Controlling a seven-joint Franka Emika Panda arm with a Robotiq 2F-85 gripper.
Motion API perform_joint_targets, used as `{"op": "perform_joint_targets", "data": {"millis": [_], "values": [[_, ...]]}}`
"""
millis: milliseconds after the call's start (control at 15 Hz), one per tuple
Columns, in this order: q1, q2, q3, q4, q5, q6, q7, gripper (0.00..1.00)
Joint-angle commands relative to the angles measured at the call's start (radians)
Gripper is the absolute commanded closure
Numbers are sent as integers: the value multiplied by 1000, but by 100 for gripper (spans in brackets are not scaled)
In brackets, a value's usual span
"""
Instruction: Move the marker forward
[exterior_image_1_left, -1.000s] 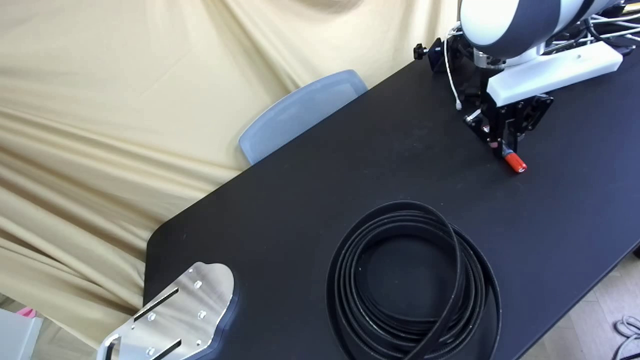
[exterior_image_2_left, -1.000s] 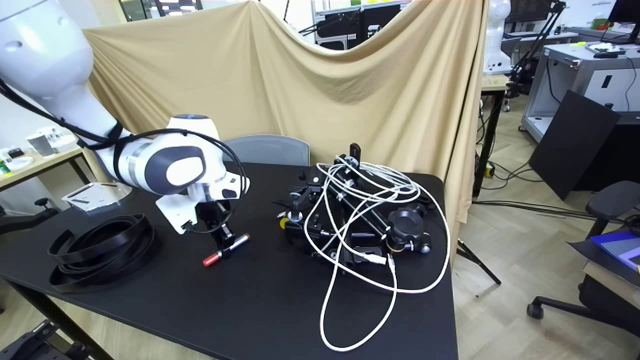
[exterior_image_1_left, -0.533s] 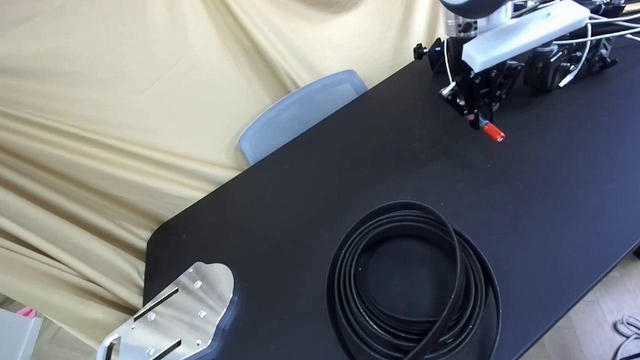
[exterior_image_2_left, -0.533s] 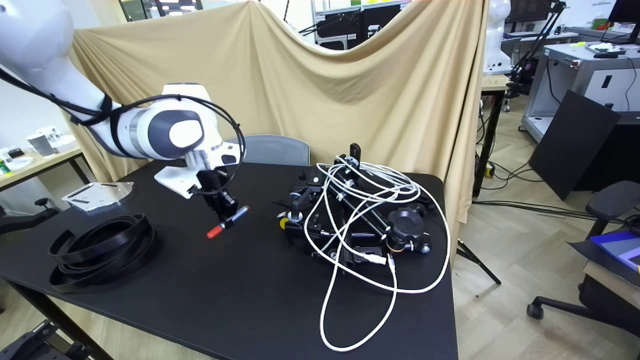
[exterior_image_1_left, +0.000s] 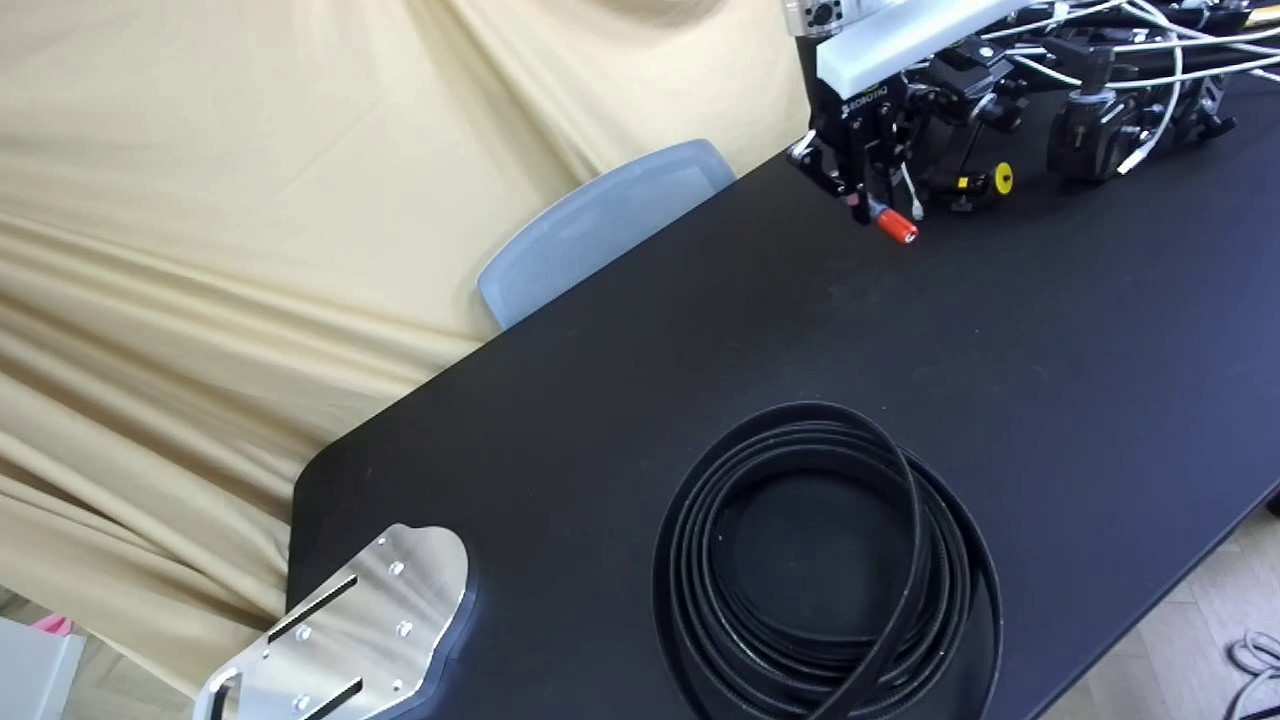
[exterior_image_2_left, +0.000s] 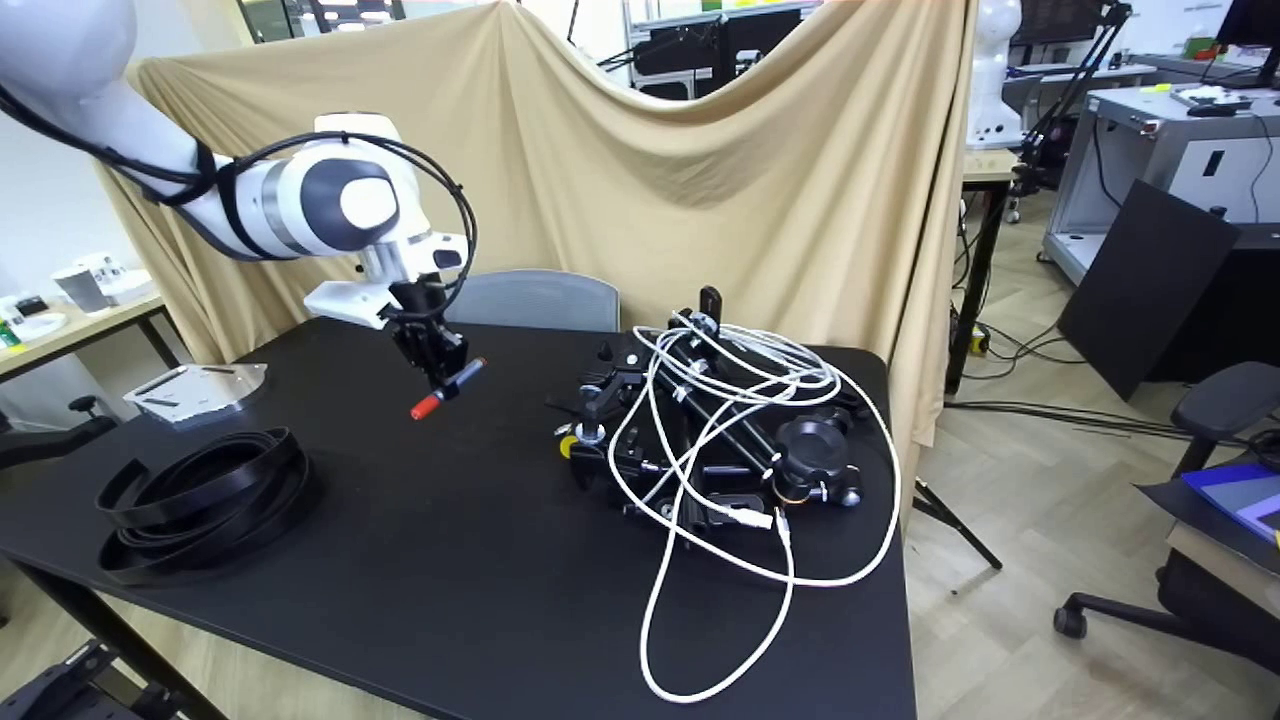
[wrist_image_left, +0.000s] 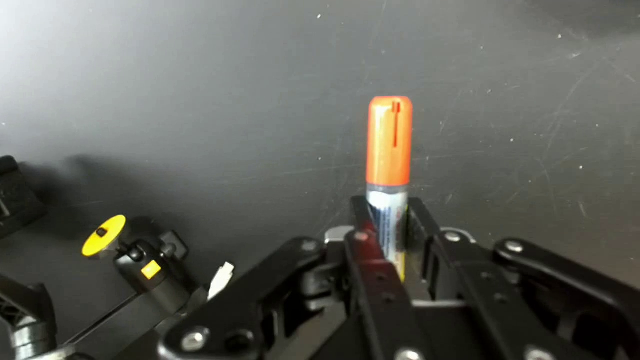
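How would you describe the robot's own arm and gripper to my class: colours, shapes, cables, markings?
The arm is white and rounded, with a silver band and a dark grey section. Black cables loop along it, bound by black straps. The gripper is black, with jointed linkages, silver screws and pale lettering reading ROBOTIQ. A white, box-like bar juts out beside it.

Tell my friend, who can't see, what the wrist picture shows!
The end effector holds a marker, orange cap toward the top, over a dark, scratched table. Black equipment with a yellow disc sits at lower left, near a white cable end.
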Motion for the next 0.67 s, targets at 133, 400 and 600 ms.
{"op": "perform_joint_targets", "data": {"millis": [133,400,600], "values": [[-14,143,-8,166,-21,-76,-34,95],[-22,230,-8,235,-17,-110,-69,95],[-20,279,-11,273,-18,-113,-79,95]]}}
